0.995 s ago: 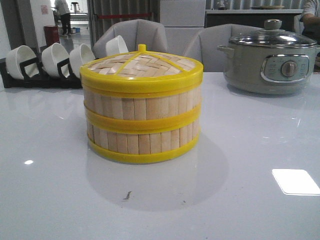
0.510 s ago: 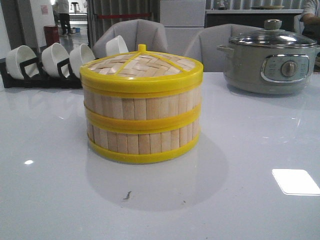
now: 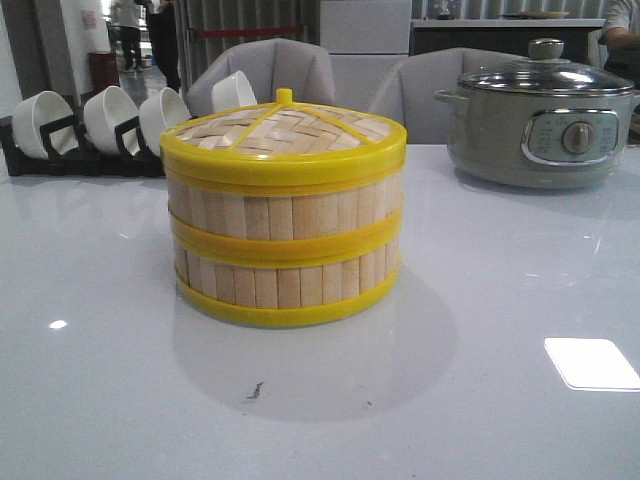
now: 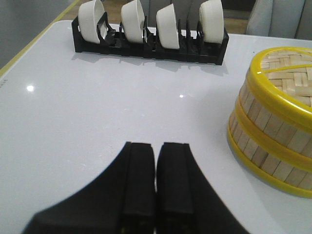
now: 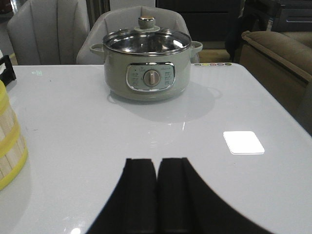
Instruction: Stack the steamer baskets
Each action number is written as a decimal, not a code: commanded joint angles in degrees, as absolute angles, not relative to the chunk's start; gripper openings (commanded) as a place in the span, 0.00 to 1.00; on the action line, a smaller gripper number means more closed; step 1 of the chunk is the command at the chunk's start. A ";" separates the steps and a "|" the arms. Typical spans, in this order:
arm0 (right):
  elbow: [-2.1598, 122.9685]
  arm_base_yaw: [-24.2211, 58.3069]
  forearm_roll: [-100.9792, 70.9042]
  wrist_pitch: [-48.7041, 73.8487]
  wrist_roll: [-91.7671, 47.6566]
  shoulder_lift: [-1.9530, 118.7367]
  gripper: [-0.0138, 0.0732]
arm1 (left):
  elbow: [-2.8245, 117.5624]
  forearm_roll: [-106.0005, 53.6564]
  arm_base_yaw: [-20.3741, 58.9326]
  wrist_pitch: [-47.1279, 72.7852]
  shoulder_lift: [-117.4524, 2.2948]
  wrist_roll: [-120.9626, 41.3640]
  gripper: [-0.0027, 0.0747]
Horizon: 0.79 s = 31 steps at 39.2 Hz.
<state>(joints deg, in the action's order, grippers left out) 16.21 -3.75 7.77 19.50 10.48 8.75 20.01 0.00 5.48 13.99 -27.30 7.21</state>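
Observation:
The two steamer baskets stand stacked at the table's middle, the upper one [image 3: 285, 210] on the lower one [image 3: 285, 280]. The woven bamboo lid [image 3: 285, 135] with its yellow rim sits on top. The stack also shows in the left wrist view [image 4: 273, 131] and at the edge of the right wrist view [image 5: 9, 146]. My left gripper [image 4: 156, 146] is shut and empty over bare table, left of the stack. My right gripper [image 5: 157, 162] is shut and empty over bare table, right of the stack. Neither gripper shows in the front view.
A black rack with several white bowls [image 3: 90, 125] stands at the back left and also shows in the left wrist view [image 4: 148, 34]. A grey electric pot with a glass lid [image 3: 540, 120] stands at the back right and also shows in the right wrist view [image 5: 146, 63]. Grey chairs stand behind the table.
Nothing on the table has moved. Only people in the far background have shifted.

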 commanded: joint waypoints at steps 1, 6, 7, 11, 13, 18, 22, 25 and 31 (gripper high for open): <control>17.92 -3.98 8.17 14.32 10.01 9.19 0.22 | 21.36 -3.03 5.36 8.94 -24.65 7.40 0.14; 17.92 -3.98 8.17 14.32 10.01 9.19 0.22 | 18.85 -2.15 5.36 5.76 -21.24 7.40 0.14; 17.92 -3.98 8.17 14.32 10.01 9.19 0.22 | 17.96 -2.15 5.36 4.96 -20.50 7.40 0.14; 17.92 -3.98 8.17 14.32 10.01 9.19 0.22 | 14.14 -2.15 5.36 0.85 -17.69 7.40 0.14; 17.92 -3.98 8.17 14.32 10.01 9.19 0.22 | 12.22 -2.15 5.36 -1.48 -16.45 7.40 0.14; 17.92 -3.98 8.17 14.32 10.01 9.19 0.22 | 7.99 -2.15 5.36 -4.35 -12.86 7.40 0.14; 17.92 -3.98 8.17 14.32 10.01 9.19 0.22 | 5.94 -1.89 5.36 -4.58 -10.75 7.30 0.14; 17.92 -3.98 8.17 14.32 10.01 9.19 0.22 | 4.52 -1.07 5.36 -4.58 -9.32 7.23 0.14; 17.92 -3.98 8.17 14.32 10.01 9.19 0.22 | 2.06 0.00 5.36 -4.81 -6.30 7.23 0.14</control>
<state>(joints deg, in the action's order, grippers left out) 16.21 -3.75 7.77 19.50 10.48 8.75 1.30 -0.43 5.48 0.54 -6.96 7.21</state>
